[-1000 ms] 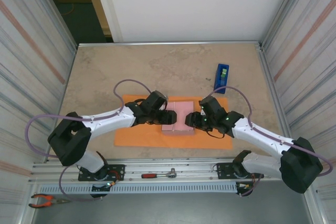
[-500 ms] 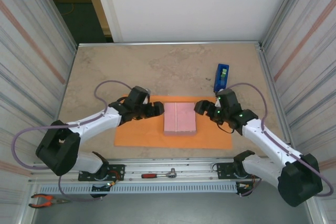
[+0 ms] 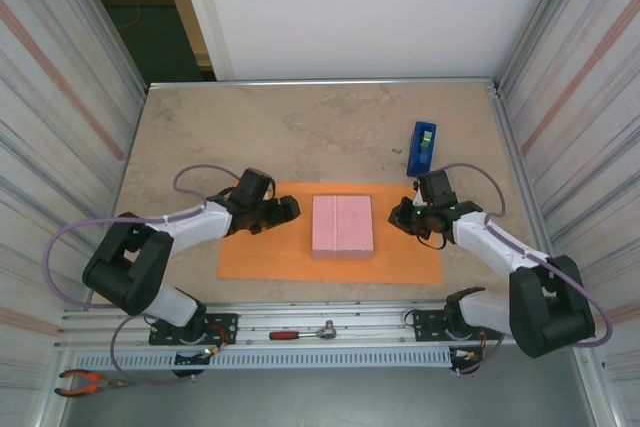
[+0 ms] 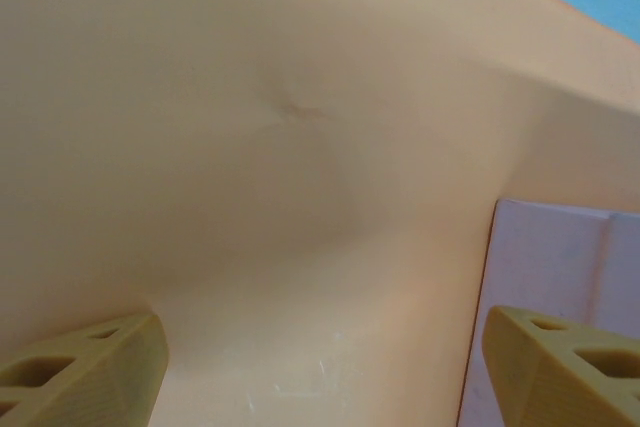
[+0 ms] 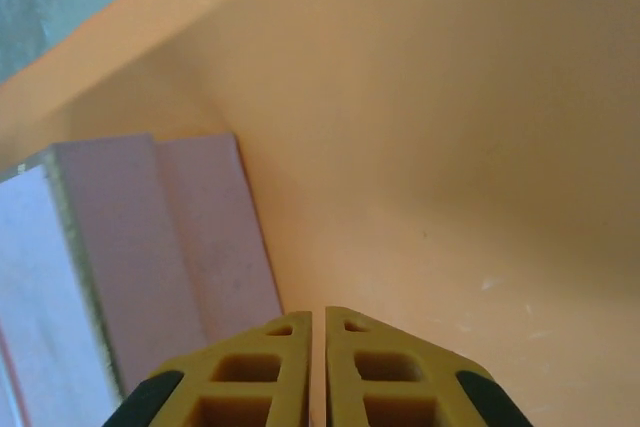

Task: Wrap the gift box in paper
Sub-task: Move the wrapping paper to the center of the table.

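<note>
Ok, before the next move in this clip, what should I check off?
1. Is the gift box flat and roughly centred on the paper: ok.
2. No side of the paper folded over the box yet: ok.
3. Is the left claw open above the paper, left of the box: ok.
4. Is the right claw open to take a paper edge: not ok, it is shut.
5. Is the right claw pinching paper: no.
6. Is the tape dispenser standing off the paper: ok.

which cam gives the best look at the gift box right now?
Top external: the whole gift box is in frame, lying flat mid-sheet on the paper. Left wrist catches one corner at lower right; right wrist a cropped slab at left.
</note>
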`<state>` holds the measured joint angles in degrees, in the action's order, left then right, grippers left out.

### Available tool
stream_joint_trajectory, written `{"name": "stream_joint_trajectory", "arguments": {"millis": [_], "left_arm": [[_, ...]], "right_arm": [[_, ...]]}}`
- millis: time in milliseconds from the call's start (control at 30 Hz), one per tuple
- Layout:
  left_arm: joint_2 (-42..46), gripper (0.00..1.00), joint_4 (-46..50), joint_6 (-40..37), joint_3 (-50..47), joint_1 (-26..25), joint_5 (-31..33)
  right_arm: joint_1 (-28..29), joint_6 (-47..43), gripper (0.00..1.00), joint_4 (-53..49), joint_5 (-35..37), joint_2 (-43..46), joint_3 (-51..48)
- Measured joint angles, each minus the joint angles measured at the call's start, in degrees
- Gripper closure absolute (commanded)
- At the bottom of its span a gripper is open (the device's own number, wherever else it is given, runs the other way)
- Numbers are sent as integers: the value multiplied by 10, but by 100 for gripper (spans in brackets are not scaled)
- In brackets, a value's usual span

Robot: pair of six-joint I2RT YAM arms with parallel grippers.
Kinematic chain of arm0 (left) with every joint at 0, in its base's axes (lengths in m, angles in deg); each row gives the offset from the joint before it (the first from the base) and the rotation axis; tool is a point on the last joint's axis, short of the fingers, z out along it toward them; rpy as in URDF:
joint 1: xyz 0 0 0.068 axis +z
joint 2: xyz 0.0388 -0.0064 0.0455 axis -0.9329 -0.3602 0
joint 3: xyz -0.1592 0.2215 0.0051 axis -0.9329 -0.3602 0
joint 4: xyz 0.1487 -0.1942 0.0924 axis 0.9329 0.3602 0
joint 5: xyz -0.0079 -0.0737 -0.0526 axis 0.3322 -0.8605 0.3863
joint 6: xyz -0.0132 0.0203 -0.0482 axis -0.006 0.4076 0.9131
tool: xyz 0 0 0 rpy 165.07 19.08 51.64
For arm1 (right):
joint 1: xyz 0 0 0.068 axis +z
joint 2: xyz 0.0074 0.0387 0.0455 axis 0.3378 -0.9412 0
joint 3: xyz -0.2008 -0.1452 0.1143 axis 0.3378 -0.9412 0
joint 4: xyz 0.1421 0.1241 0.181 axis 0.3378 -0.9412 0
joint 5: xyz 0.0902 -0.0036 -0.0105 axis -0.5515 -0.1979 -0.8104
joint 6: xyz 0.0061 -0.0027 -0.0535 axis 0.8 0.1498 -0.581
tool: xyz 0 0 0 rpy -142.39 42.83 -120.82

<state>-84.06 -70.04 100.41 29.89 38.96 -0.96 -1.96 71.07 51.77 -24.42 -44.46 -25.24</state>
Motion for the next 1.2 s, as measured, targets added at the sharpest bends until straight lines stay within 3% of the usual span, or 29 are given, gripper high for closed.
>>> {"name": "stream_joint_trajectory", "arguments": {"millis": [400, 867, 967, 1033, 1100, 1200], "left_arm": [[-10, 16, -28, 13, -2, 71, 6], [0, 15, -34, 14, -14, 141, 32], [3, 14, -30, -3, -13, 152, 33], [5, 14, -13, -21, -5, 156, 34], [7, 13, 7, -43, 6, 157, 34], [16, 14, 30, -73, 34, 157, 27]], "right_arm": [[42, -3, 100, 83, -11, -139, 12], [47, -52, 98, 103, -36, -312, 187], [48, -63, 91, 87, -37, -308, 197], [48, -65, 81, 70, -36, -289, 197], [49, -66, 63, 55, -33, -252, 195], [61, -66, 53, 35, -16, -174, 192]]}}
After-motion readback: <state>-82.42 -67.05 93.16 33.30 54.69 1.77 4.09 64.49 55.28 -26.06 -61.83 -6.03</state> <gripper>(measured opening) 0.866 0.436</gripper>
